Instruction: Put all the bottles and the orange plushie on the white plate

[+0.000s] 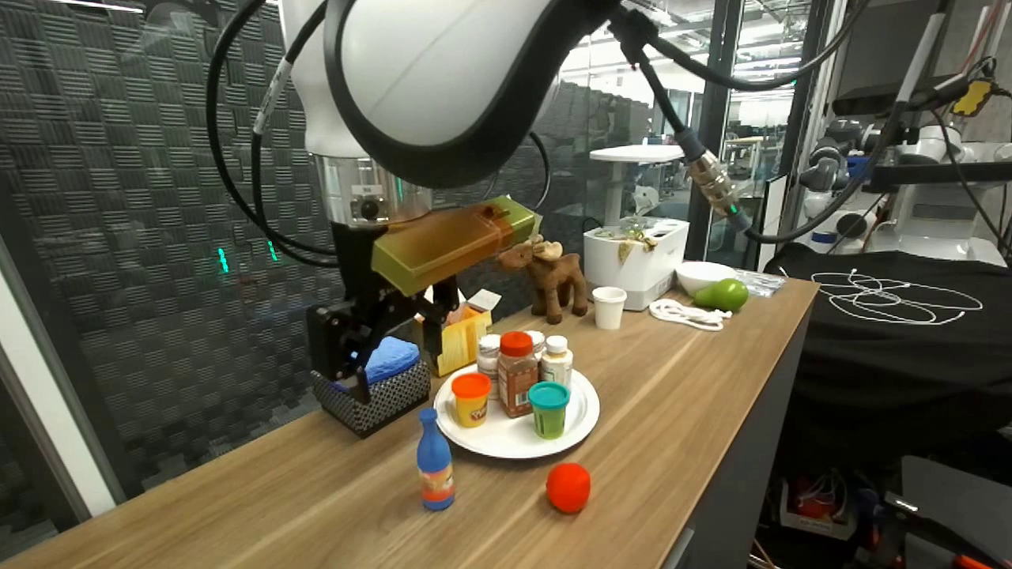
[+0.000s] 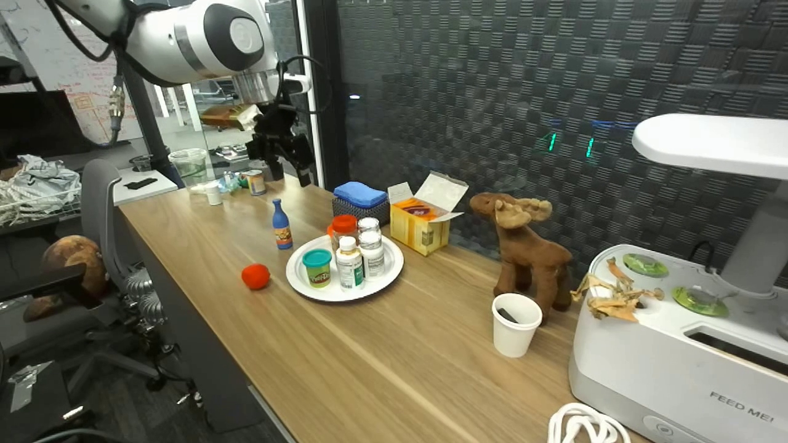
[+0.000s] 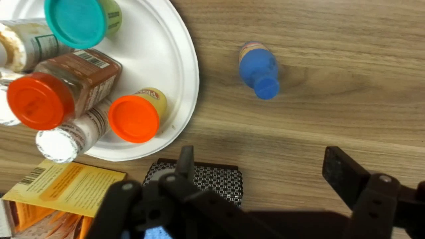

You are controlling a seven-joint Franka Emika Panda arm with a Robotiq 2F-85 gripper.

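So, mostly done, I'd guess: white btls (image 2: pixel 350 269) & red-cap btl (image 1: pixel 517 381) on plate (image 1: pixel 506 445). Left: blue btl (image 1: pixel 435 462), upright on the table (image 1: pixel 648 411) nearby, & prob. the plushie (image 1: pixel 568 487), round, red-orange. Gripper (image 3: pixel 259 157) spread wide, nothing btwn. Both exterior views show the plushie; wrist view doesn't.

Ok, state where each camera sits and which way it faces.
In an exterior view: near arm and gripper, both showing, looking down the table toward the moose.
In an exterior view: near the planter, facing back at arm and gripper, both showing.
Wrist view: on the wrist, facing down at blue bottle and white plate; gripper fingers show.
Both exterior views share bottle, plate, moose.
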